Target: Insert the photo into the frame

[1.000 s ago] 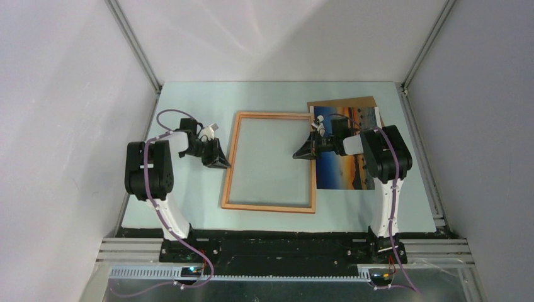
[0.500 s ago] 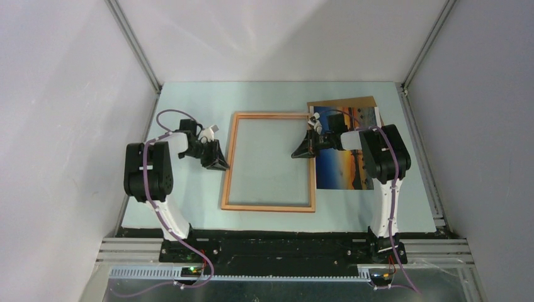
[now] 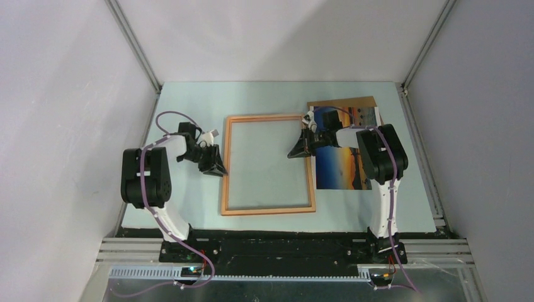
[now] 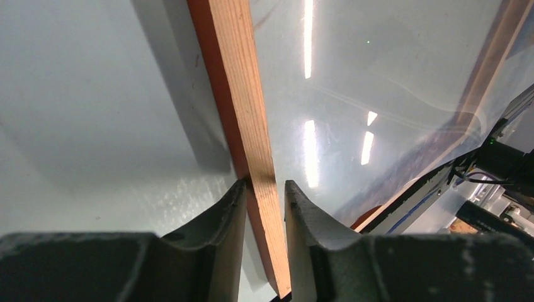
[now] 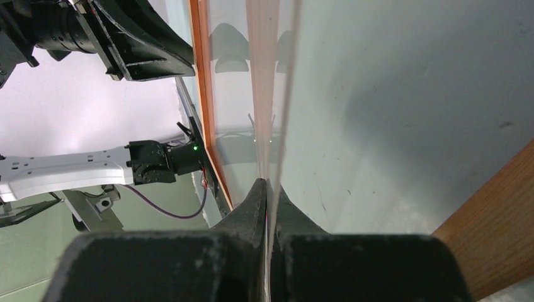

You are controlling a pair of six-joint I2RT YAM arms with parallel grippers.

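Observation:
The frame (image 3: 267,209), thin orange-brown wood with a clear pane, lies flat mid-table. My left gripper (image 3: 218,168) straddles its left rail (image 4: 236,75); the jaws (image 4: 264,184) stand open, with a gap between the rail and the right finger. My right gripper (image 3: 296,153) is at the upper part of the frame's right side. In the right wrist view it (image 5: 267,182) is shut on a thin pale edge of the clear pane there. The photo (image 3: 340,167), a sunset print, lies face up just right of the frame, its top under the right arm.
A brown backing board (image 3: 345,103) lies under the photo's far end, and a rail of the frame shows in the corner of the right wrist view. Grey walls stand on three sides of the pale table (image 3: 189,113). The arm bases sit at the near edge.
The frame has slid left and turned slightly. The right gripper moved left and farther back with it. The left gripper shifted toward the near edge and its jaws widened round the rail.

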